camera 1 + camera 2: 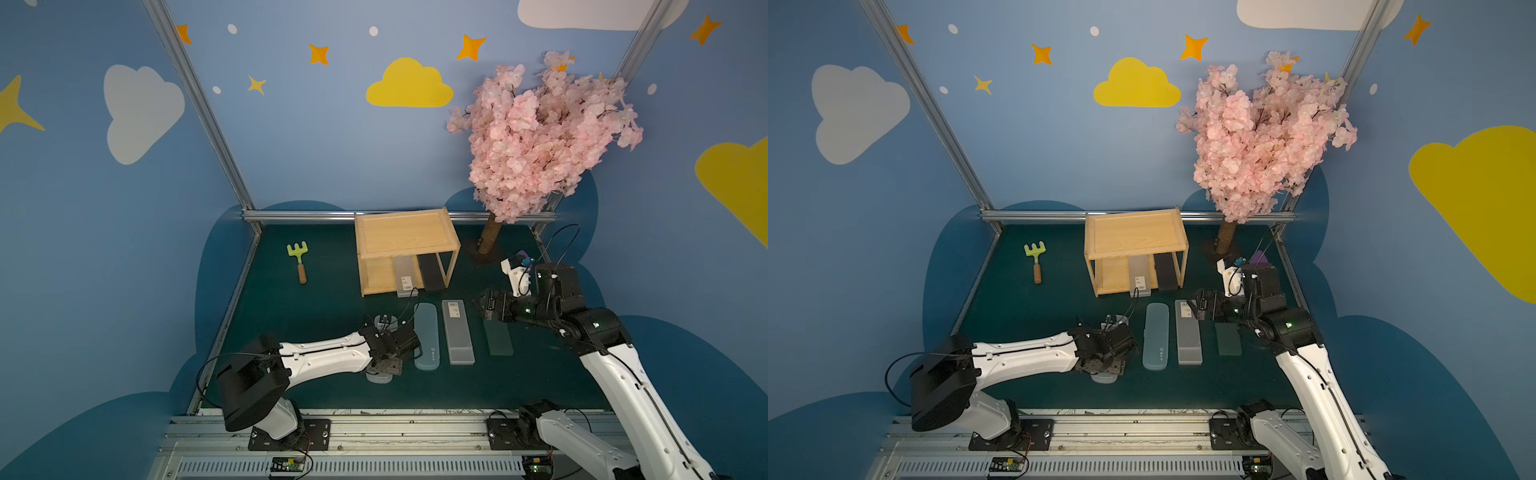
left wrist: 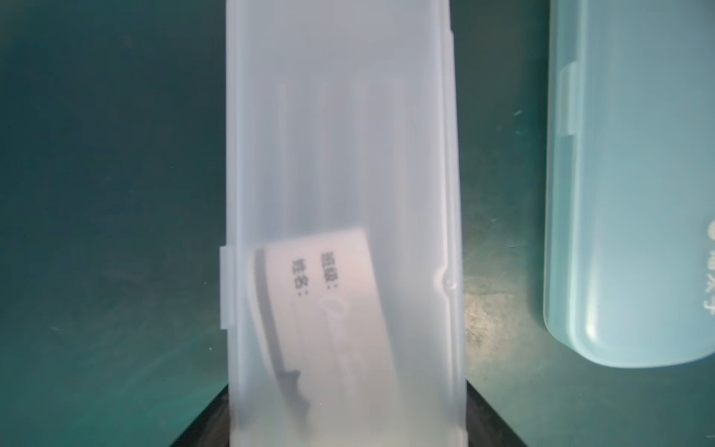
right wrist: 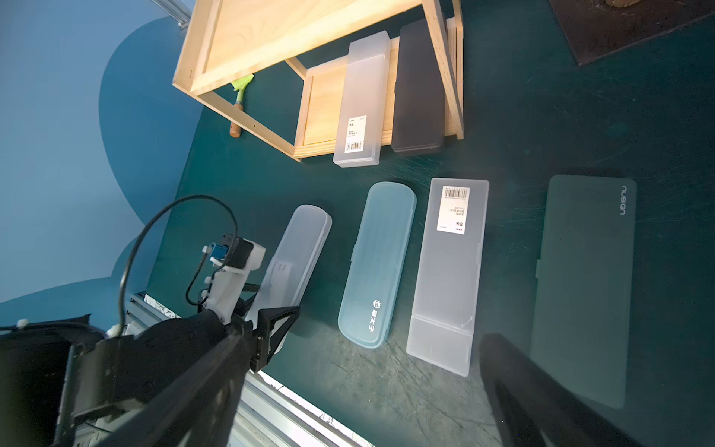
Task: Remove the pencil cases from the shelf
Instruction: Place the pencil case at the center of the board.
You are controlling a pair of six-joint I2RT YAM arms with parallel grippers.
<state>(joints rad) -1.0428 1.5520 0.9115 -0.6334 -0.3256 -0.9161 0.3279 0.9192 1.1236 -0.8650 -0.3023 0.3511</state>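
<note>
Far to your left, the green toy rake (image 1: 298,259) lies alone on the dark mat (image 1: 291,332), well apart from everything else. Next comes the left gripper (image 1: 384,368), turned down over the clear case (image 2: 344,193). Its jaws are pressed against the two long sides near the end closest to the robot, and the rest of the case runs out ahead of the claw toward the shelf (image 1: 405,235). The wrist view is blurred, so I cannot tell you whether that case rests on the mat or hangs just off it.

Behind it stands the shelf. On its lower board the labelled frosted case (image 1: 404,276) and the black case (image 1: 430,272) lie side by side toward the right, and the frosted one pokes out over the front edge.

In front of the shelf, three cases lie in a row on the mat, lengthwise and apart from one another: the light teal case (image 1: 427,336) just beside the clear one, then the second frosted case (image 1: 457,332), then the dark green case (image 1: 498,338).

Your right gripper (image 1: 482,309) hovers with its jaws spread wide, holding none of them. It is near the far ends of the second frosted case and the dark green case.
</note>
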